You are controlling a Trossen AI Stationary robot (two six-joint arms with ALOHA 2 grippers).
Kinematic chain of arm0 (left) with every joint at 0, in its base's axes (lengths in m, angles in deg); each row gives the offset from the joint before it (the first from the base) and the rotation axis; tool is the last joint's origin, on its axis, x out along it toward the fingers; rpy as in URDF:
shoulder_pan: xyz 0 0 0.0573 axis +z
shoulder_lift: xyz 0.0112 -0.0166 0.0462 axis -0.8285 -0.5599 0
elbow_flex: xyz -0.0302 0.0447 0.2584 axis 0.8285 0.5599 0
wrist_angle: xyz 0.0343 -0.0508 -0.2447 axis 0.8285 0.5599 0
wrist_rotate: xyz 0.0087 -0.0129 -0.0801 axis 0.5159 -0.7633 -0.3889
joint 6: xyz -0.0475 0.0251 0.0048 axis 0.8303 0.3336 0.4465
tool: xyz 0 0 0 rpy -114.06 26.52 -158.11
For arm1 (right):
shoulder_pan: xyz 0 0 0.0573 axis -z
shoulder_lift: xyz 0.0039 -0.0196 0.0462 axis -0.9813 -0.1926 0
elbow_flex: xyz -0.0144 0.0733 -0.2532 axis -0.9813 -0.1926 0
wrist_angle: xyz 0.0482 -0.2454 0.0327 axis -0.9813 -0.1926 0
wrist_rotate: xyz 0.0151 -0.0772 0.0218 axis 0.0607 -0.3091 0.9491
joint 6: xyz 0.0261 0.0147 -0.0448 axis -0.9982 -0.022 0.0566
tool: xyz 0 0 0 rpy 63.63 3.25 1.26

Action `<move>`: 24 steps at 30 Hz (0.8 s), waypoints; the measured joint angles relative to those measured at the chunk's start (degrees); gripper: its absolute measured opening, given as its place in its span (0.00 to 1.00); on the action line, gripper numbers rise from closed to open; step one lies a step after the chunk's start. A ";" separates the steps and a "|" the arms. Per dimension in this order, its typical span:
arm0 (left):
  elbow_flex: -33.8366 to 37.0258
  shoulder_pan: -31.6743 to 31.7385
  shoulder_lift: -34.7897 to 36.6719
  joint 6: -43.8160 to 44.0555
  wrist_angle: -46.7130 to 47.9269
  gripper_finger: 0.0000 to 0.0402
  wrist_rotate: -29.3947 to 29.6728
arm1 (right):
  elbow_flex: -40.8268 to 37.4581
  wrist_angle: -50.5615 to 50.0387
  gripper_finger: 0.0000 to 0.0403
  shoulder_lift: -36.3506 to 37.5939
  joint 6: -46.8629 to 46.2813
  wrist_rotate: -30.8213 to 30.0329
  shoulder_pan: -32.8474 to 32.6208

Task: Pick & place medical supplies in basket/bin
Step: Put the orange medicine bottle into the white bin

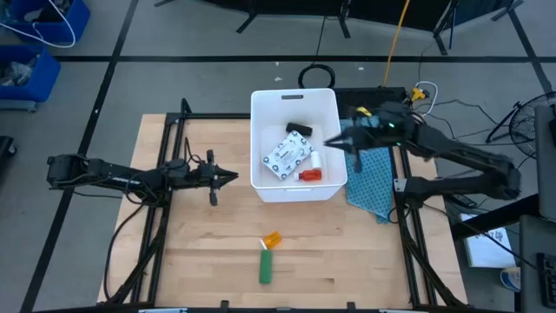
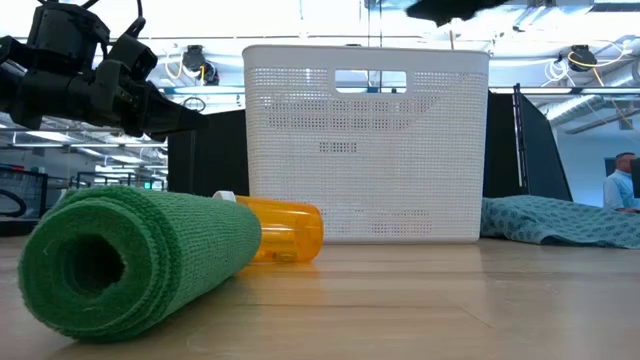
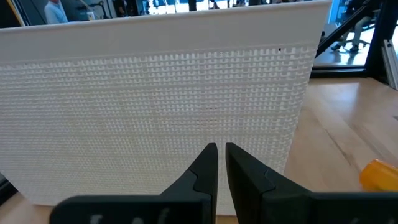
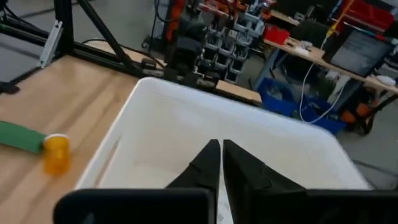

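Observation:
The white bin (image 1: 295, 97) stands at the table's far middle. In it lie a flat white packet (image 1: 287, 156), a red bottle with a white cap (image 1: 310, 175) and a black piece (image 1: 295, 123). A green roll (image 1: 266, 265) and an orange vial (image 1: 272, 239) lie on the table near its near edge; both also show in the low view, the roll (image 2: 130, 260) and the vial (image 2: 285, 232). My left gripper (image 1: 233, 176) is shut and empty, just left of the bin. My right gripper (image 1: 333, 142) is shut and empty, above the bin's right rim.
A blue-green cloth (image 1: 372, 178) lies on the table right of the bin, under my right arm. Dark frame rails (image 1: 174, 130) run along the table's left and right sides. A person (image 2: 622, 180) stands in the room beyond.

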 joint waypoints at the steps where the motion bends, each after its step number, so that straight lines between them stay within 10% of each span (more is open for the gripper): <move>1: 0.00 0.00 -0.02 0.00 0.00 0.09 0.00 | -2.00 -0.02 0.03 2.32 -0.92 0.03 0.11; 7: 0.00 0.00 0.00 0.03 -0.02 0.09 0.04 | -15.80 5.15 0.01 14.81 -8.28 10.27 2.45; 14: 0.00 0.01 -0.01 0.05 -0.02 0.09 0.49 | -28.45 17.63 0.00 22.91 -21.29 6.07 3.72; 24: 0.00 0.02 -0.02 -0.11 0.13 0.09 0.58 | -37.98 32.12 0.00 23.56 -27.98 2.31 -12.53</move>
